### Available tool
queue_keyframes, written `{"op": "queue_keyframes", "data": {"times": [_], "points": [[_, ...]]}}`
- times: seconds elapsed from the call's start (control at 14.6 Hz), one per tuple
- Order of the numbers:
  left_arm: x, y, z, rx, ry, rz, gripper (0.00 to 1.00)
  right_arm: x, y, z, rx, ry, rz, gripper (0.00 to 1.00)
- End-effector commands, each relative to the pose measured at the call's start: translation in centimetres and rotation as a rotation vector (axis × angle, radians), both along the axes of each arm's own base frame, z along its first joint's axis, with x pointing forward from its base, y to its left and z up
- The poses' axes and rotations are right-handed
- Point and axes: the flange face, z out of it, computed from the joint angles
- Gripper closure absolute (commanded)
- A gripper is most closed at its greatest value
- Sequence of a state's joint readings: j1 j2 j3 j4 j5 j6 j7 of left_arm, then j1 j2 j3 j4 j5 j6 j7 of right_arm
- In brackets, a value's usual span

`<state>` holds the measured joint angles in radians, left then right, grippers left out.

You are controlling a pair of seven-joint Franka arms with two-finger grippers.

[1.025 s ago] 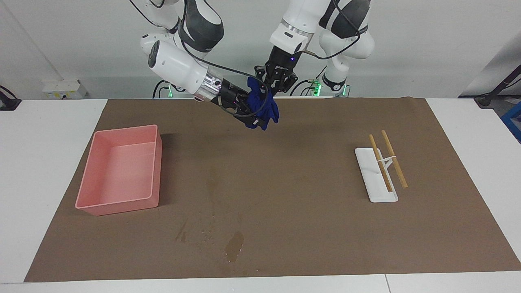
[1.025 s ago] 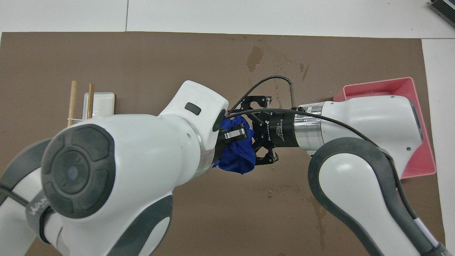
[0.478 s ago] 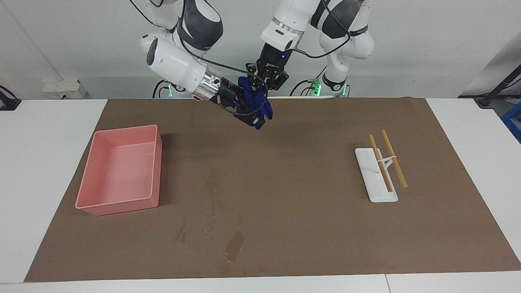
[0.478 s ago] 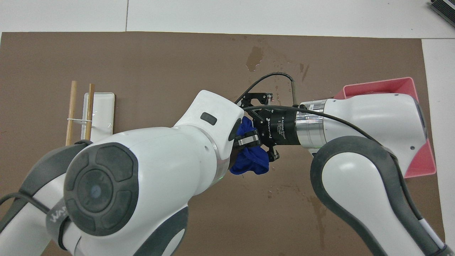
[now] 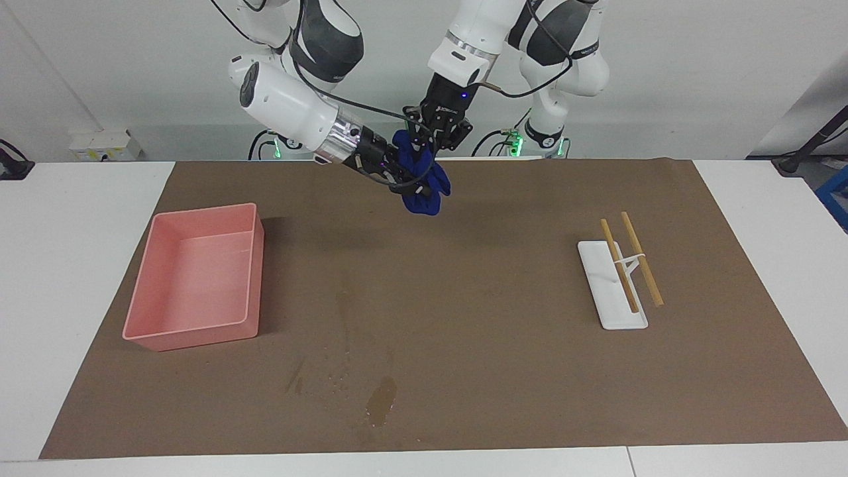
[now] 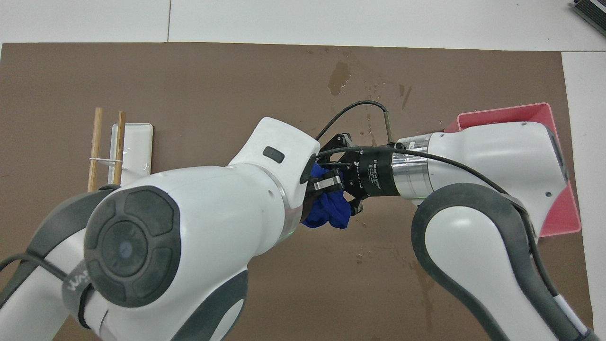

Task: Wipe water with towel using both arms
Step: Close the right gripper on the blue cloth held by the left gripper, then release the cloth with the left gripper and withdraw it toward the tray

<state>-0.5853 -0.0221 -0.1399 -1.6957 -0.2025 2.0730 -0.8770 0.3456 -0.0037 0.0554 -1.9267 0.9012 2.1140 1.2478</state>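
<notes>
Both tools meet in the air over the brown mat point(image 5: 503, 278): the left tool is clamped on the crumpled deep-blue fabric towel point(image 5: 423, 183), and the right tool is closing on it.

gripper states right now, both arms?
Left gripper: shut on the towel, in the air.
Right gripper: closing on the towel, over the mat.

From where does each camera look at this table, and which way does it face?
Facing view: high across the table, facing the robots; both arms enter from the top, left claw and right claw at the towel.
Overhead view: above the robots' end, looking steeply down; big arm links fill the bottom.
Shared: towel, water, pink tray, half a turn apart.
</notes>
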Motion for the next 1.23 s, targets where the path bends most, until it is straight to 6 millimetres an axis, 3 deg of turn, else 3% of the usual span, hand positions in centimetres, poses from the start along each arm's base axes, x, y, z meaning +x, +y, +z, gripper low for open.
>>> {"op": "queue_keyframes", "data": {"times": [0.0, 0.21, 0.41, 0.62, 0.89, 1.16], "points": [[-0.4, -0.3, 0.0, -0.033, -0.021, 0.000, 0.78, 0.0, -0.5, 0.2, -0.049, -0.026, 0.085, 1.00], [-0.3, -0.2, 0.0, -0.030, -0.020, 0.000, 0.00, 0.4, -2.7, 0.1, -0.047, -0.012, 0.106, 1.00], [-0.3, 0.4, -0.5, 0.007, -0.001, -0.018, 0.00, 0.4, -2.8, 0.2, -0.048, -0.013, 0.108, 1.00], [0.3, 2.9, -1.3, 0.092, 0.043, -0.076, 0.00, 0.4, -2.9, -0.1, -0.087, -0.026, 0.123, 1.00], [1.5, 7.7, -2.8, 0.212, 0.094, -0.164, 0.00, -0.3, -3.3, -1.1, -0.247, -0.153, 0.337, 1.00], [3.0, 14.2, -5.2, 0.353, 0.084, -0.231, 0.00, -0.3, -6.0, -2.6, -0.375, -0.310, 0.623, 1.00]]}}
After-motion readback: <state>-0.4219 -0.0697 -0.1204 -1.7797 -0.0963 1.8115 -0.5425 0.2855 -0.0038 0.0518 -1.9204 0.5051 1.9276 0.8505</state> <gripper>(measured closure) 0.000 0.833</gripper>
